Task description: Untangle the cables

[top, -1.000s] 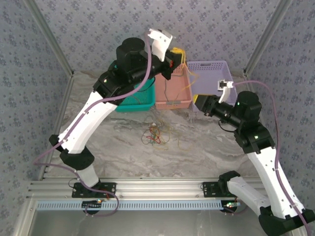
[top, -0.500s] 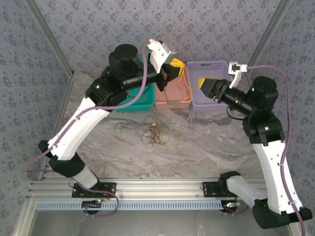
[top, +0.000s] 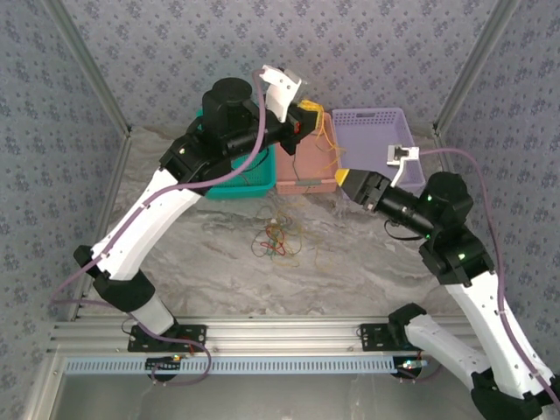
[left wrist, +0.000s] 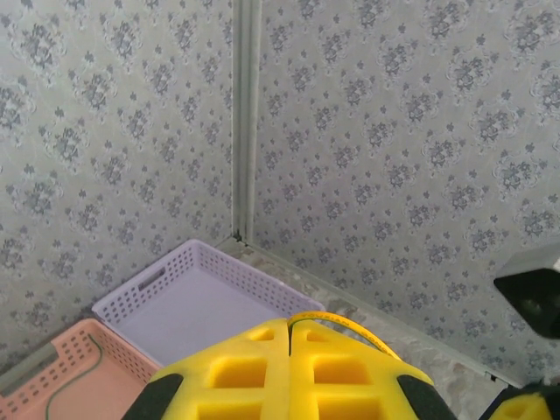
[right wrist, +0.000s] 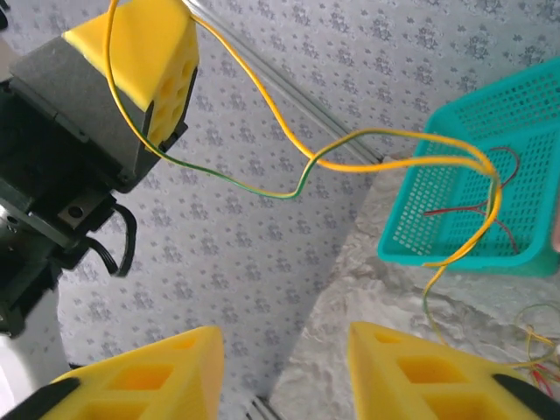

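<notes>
A yellow-green cable point(top: 325, 144) is pinched in my left gripper point(top: 308, 112), which is shut and raised over the pink basket point(top: 308, 182). The cable hangs down in loops toward the table. From the left wrist it shows as a yellow cable point(left wrist: 350, 322) coming out between the closed fingers point(left wrist: 262, 367). My right gripper point(top: 344, 178) stands open just right of the hanging cable, with nothing between its fingers point(right wrist: 149, 376). From there I see the cable point(right wrist: 280, 195) running up to the left gripper point(right wrist: 144, 39). A tangle of red, green and yellow cables point(top: 276, 238) lies on the table.
Three baskets line the back wall: teal point(top: 229, 186) with red wires point(right wrist: 464, 210) inside, pink in the middle, purple point(top: 372, 136) on the right. The enclosure walls stand close behind them.
My right gripper's jaws have widened. The right arm swung up toward the purple basket, then came back to the left. The left gripper shifted slightly toward the front, still holding the cable.
</notes>
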{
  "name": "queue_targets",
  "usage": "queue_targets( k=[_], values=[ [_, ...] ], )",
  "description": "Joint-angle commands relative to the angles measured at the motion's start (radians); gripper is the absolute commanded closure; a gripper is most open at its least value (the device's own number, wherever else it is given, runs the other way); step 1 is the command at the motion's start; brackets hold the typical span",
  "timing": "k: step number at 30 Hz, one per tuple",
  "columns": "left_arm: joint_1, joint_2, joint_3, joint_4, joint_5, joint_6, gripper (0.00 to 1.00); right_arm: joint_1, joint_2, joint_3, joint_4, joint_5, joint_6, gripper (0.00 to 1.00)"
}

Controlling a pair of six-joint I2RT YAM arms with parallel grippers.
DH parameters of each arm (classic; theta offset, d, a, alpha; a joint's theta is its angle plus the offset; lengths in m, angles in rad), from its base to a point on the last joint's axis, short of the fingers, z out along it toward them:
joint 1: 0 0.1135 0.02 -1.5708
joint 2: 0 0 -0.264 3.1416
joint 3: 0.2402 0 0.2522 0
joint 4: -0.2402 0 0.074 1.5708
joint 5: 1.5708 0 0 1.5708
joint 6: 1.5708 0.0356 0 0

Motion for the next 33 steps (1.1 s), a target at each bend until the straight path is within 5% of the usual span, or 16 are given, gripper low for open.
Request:
queue_targets(
  k=[1, 14, 25, 33],
  values=[
    [-0.008, -0.008, -0.006, 0.032, -0.026, -0.036, 1.00, 0.061, 0.028, -0.008, 0.163, 0.146, 0.143, 0.46],
    [-0.022, -0.039, -0.053, 0.055, -0.028, -0.043, 1.00, 0.082, 0.112, 0.003, 0.241, 0.288, 0.233, 0.54],
    [-0.023, -0.059, -0.082, 0.064, -0.049, -0.037, 1.00, 0.022, 0.099, -0.009, 0.201, 0.282, 0.254, 0.99],
    [-0.023, -0.095, -0.173, 0.083, -0.200, -0.016, 1.00, -0.101, 0.052, 0.069, 0.057, 0.182, 0.231, 1.00]
  ],
)
